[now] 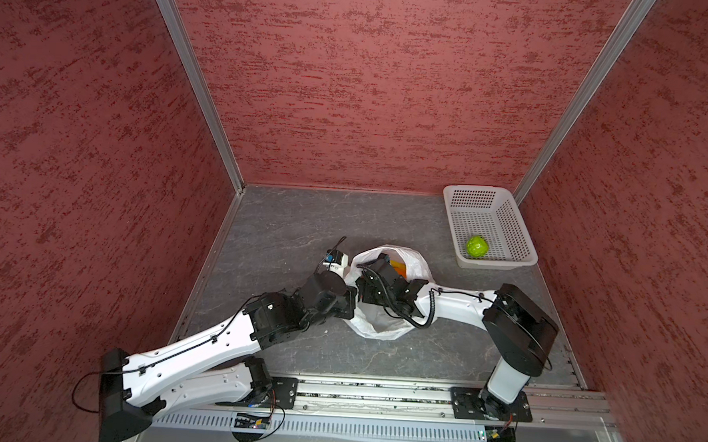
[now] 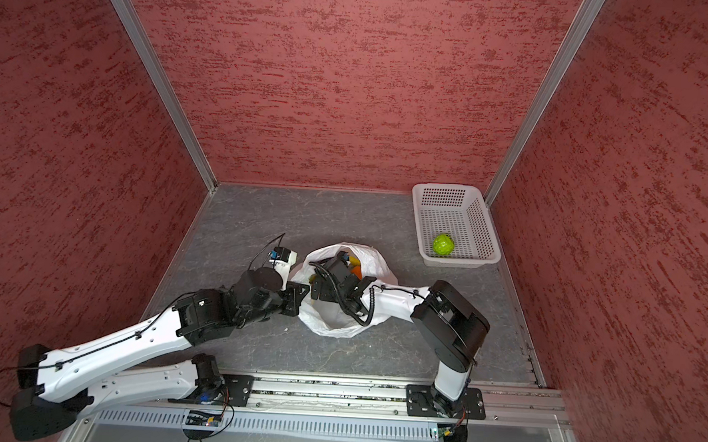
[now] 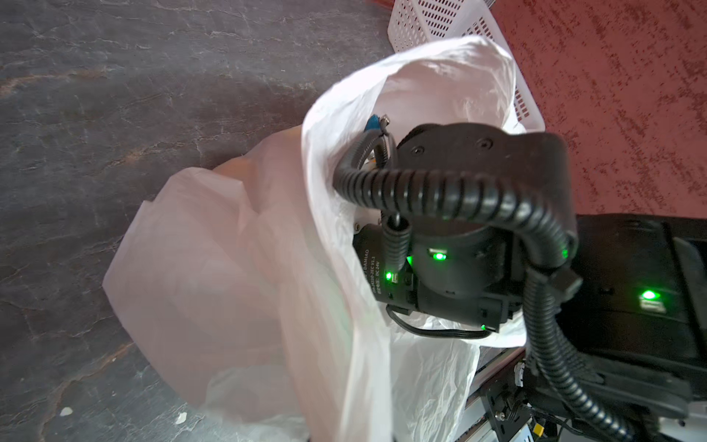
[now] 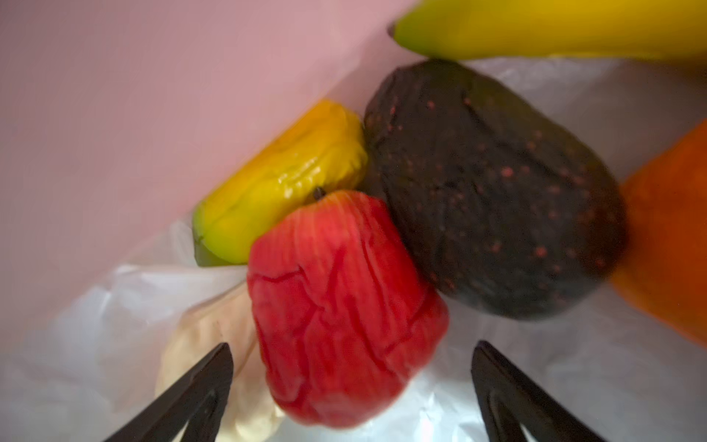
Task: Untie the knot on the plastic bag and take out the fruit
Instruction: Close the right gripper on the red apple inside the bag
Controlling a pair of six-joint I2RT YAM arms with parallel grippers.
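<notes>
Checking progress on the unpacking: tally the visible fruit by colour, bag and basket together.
yellow: 2, banana and yellow-green fruit
red fruit: 1
dark fruit: 1
orange fruit: 1
pale fruit, partly hidden: 1
green fruit, in the basket: 1
Total: 7
</notes>
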